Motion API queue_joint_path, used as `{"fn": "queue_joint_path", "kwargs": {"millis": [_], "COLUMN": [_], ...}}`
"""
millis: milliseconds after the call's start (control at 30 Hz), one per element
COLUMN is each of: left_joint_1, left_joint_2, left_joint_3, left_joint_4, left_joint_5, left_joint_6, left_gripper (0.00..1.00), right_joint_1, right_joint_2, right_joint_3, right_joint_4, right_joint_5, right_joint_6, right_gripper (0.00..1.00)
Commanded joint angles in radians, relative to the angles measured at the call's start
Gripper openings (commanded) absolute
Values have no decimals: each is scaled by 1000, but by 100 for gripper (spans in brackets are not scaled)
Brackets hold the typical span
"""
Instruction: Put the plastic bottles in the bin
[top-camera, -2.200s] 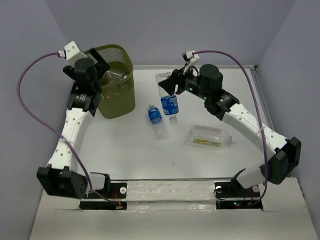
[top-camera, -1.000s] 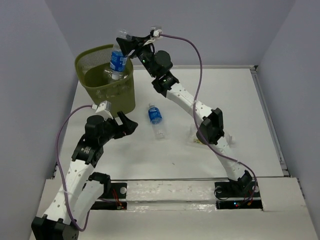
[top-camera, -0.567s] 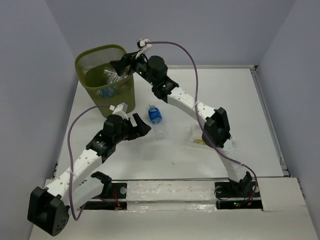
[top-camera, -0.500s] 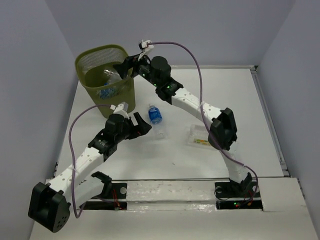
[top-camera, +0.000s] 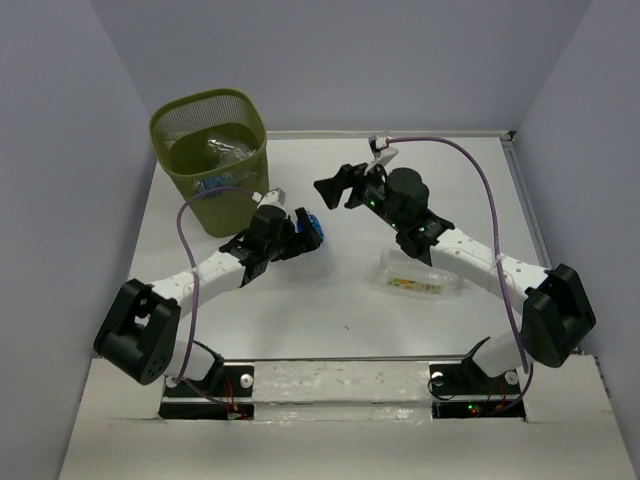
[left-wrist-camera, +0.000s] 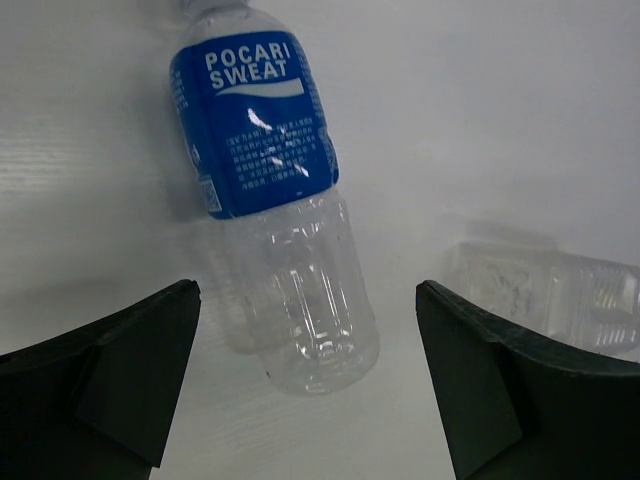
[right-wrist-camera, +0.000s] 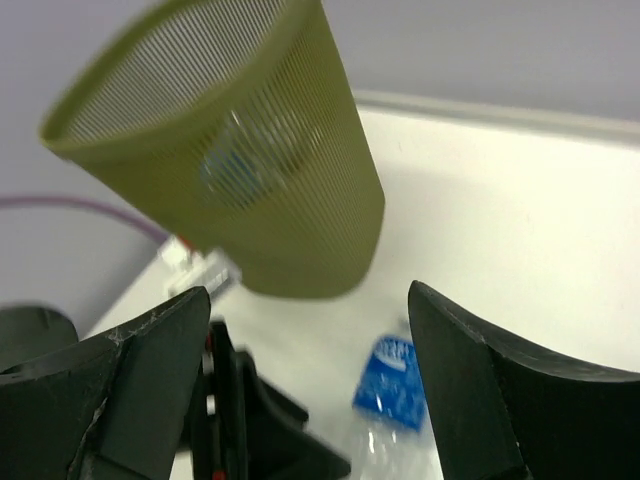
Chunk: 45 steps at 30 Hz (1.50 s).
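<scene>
**Plastic bottles (top-camera: 222, 158) partly binned, two left on the desk (top-camera: 340, 300)**

Some lie inside the bin (top-camera: 200, 112); the mesh hides how many. A blue-labelled bottle (left-wrist-camera: 268, 170) and a larger squarish bottle (top-camera: 420, 275) lie on the desk, near each other. The left gripper (left-wrist-camera: 308, 300), spread wide and empty, straddles the blue-labelled bottle without touching it. The right gripper (top-camera: 338, 186) hangs open, holding nothing. I judge the task well along, with two pickups to go.

1 flat white worktop (top-camera: 350, 300), matt, with a small dark speck near its middle. 3 plain lavender-grey walls (top-camera: 400, 60) enclosing left, rear, right. 1 narrow grey edge strip (top-camera: 525, 195) along right side.
</scene>
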Motion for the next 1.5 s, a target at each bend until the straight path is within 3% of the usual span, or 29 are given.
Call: {"fn": "queue_joint_path", "kwargs": {"millis": [0,200,333,367,433,633,767,967,1067,1167,1200,1333,1467], "left_joint_1": [-6,-9,-15,-18,-21,-44,-58,-56,-55,-15,40,250,356], "left_joint_2": [110,367,415,409,379,176,12,-138,-165,-162,-140,-94,-13], "left_joint_3": [114,275,301,298,283,257,286,462,606,738,778,911,971], "left_joint_4": [72,17,23,27,34,4,-34,-121,-201,-256,-299,-336,-324], "left_joint_5": [-129,-203,-199,-203,-209,-225,-202,-209,-342,-439,-483,-445,-563], "left_joint_6": [30,57,50,50,53,71,87,126,194,275,292,320,396], "left_gripper": [99,99,91,83,75,69,66,66,67,68,68,68,70], "right_joint_1": [4,4,4,4,4,4,4,4,4,4,4,4,4], "right_joint_2": [-54,-132,-186,-213,-249,-353,-485,-524,-513,-496,-494,-519,-537], "right_joint_3": [-101,-190,-226,-244,-273,-359,-387,-358,-347,-346,-349,-364,-361], "right_joint_4": [20,15,-13,-22,-52,-213,-483,-793,-835,-838,-836,-813,-810], "right_joint_5": [-31,12,64,73,98,133,126,197,227,201,196,181,175], "right_joint_6": [46,51,52,52,68,89,68,17,11,6,8,6,5], "right_gripper": [86,87,88,88,88,88,89,90,90,90,90,90,90]}}
